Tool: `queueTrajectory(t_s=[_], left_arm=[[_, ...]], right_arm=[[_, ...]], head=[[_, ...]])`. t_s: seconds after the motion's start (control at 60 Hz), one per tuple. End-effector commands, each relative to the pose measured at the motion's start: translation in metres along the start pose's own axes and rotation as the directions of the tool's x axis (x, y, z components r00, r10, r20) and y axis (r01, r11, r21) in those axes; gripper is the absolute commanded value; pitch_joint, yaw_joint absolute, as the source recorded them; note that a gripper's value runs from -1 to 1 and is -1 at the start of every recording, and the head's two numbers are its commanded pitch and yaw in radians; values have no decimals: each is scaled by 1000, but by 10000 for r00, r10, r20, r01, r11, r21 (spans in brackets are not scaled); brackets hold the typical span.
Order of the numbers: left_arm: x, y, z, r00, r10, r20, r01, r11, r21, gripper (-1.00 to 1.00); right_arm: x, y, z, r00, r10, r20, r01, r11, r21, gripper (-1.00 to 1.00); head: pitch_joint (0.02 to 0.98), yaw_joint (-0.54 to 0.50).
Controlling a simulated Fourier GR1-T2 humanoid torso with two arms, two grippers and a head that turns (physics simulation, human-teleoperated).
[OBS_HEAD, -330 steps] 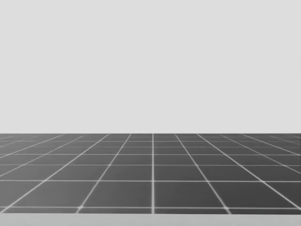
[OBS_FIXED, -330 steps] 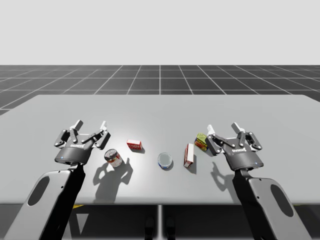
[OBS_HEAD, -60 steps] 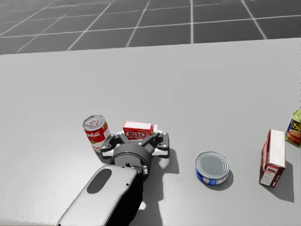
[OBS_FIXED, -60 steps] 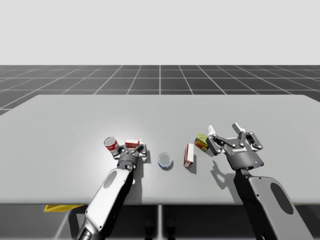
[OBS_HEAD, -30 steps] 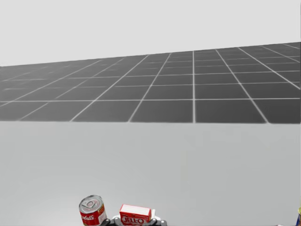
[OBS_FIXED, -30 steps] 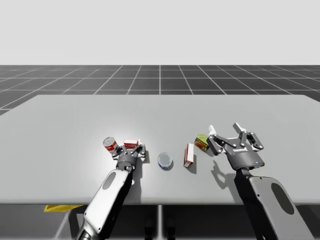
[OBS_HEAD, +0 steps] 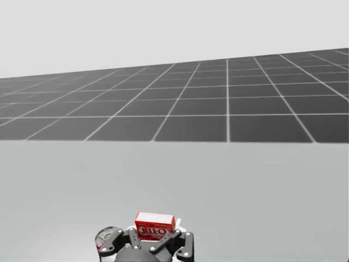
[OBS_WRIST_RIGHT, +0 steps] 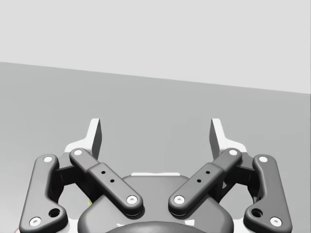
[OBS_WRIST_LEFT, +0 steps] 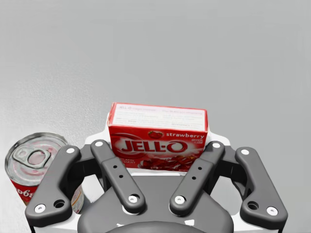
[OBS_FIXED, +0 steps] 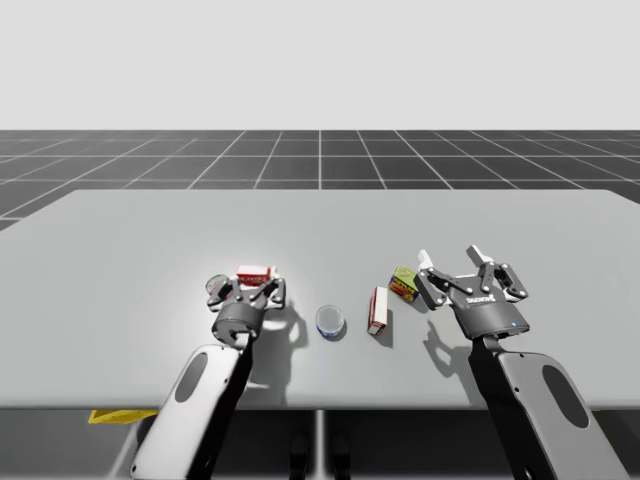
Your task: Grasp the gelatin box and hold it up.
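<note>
Left hand (OBS_FIXED: 251, 286) gripping red gelatin box (OBS_FIXED: 254, 271), red-and-white can (OBS_FIXED: 216, 289) just beside; right hand (OBS_FIXED: 448, 260) fingers spread, near yellow can (OBS_FIXED: 403, 283).

Bright even light, soft shadows on table (OBS_FIXED: 120, 240), flat render

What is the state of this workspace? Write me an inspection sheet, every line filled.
Surface: grey table, plain.
Job's things: red gelatin box, gripped by the left claw.
Clutter: red soup can beside the left claw; blue flat tin mid-table; tall red box between the flat tin and a yellow can.
Grippers: left claw shut on the gelatin box; right claw open, nothing between its fingers.
Cables: nothing seen.
Surroundings: dark gridded floor, pale blank backdrop.
</note>
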Motion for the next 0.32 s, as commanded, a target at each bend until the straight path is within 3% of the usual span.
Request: queueTrajectory(t_s=[0.017,0.183,0.317], left_arm=[[53,-14,9,9950,-35,1000,174,9903,-1376,1000],[94,-13,20,9810,-54,1942,344,9887,-1461,1000],[129,-12,31,9596,-199,2806,612,9884,-1390,1000]], right_arm=[[0,0,0,10000,30,22,-30,10000,-4,-1000],[-1,0,0,10000,49,82,-48,10000,-75,-1000],[-1,0,0,9999,78,81,-77,9999,-96,-1000]], head=[[411,209],[409,208],[406,207]])
